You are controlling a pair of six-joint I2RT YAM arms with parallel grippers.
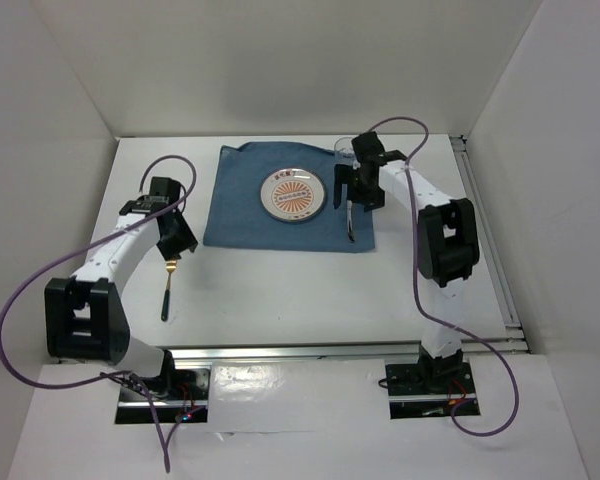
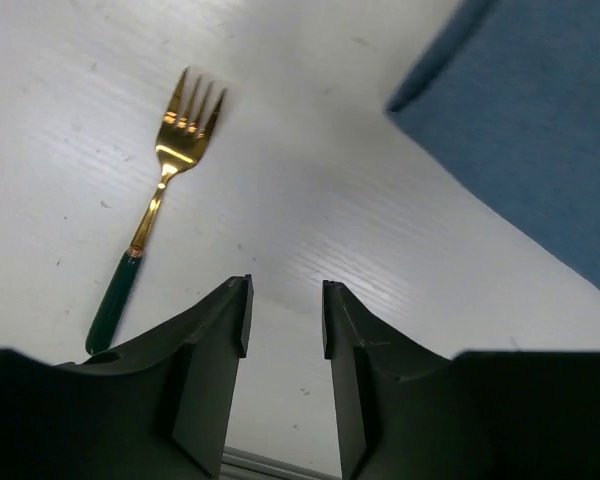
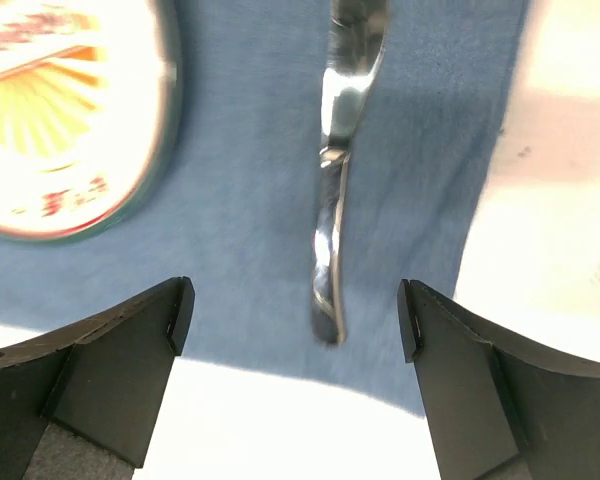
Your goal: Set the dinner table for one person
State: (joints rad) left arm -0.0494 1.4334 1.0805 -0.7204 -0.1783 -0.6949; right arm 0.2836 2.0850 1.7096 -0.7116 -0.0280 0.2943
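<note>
Our left pincer (image 2: 285,300) stands with its fingers partly apart and nothing between them; through the gap we see only the white table (image 2: 400,250) just below. The fork (image 2: 160,200) lies off to the left of that gap, not under it, with its dark handle end nearest the left finger and its gold prongs pointing away, so its long axis runs roughly along our reach and leans a little to the right. We judge that the coming grasp turns on this offset: the pincer must shift left until the handle sits between the fingers, which already stand across the fork's length. To the right of and beyond the fingers lies a corner of the blue cloth (image 2: 540,130), well apart from the fork. Our right pincer (image 3: 295,305) is spread wide and empty over the same cloth, a silver piece of cutlery (image 3: 335,150) lying lengthwise in the middle of its gap, with the plate (image 3: 50,120) to its left. The left arm is far nearer the fork, so we take that move to be its job
</note>
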